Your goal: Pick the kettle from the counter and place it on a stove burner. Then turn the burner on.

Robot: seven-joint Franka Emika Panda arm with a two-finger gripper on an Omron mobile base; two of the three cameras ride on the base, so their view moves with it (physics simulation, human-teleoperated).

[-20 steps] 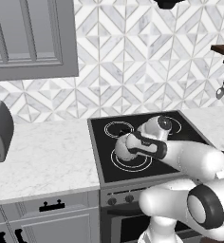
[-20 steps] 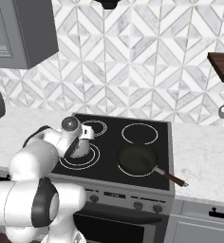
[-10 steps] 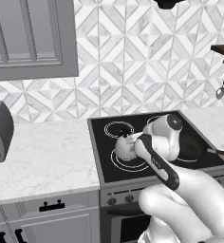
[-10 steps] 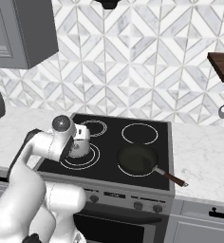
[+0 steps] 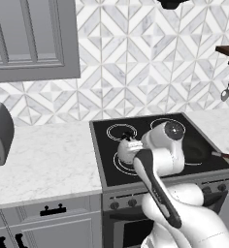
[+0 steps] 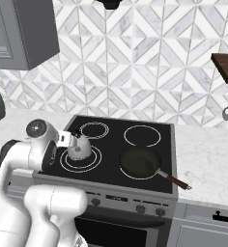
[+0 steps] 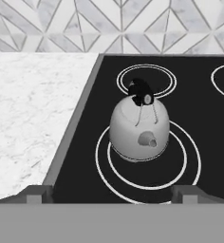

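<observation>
Withdrawn from the kettle (image 7: 139, 131) since the earlier frame, gripper (image 7: 111, 193) wide open and holding nothing. Kettle upright inside the double rings of the stove burner (image 7: 192, 159), beside the counter (image 7: 33, 118). Next, presumably: knob row (image 6: 117, 204) on stove front; approach low, turn the matching knob only.

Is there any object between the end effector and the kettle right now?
Nothing visible stands between them. In the hand view the open end effector looks straight at the kettle, which sits on the large double-ring burner, with bare black glass in between. The frying pan is off to the side.
</observation>
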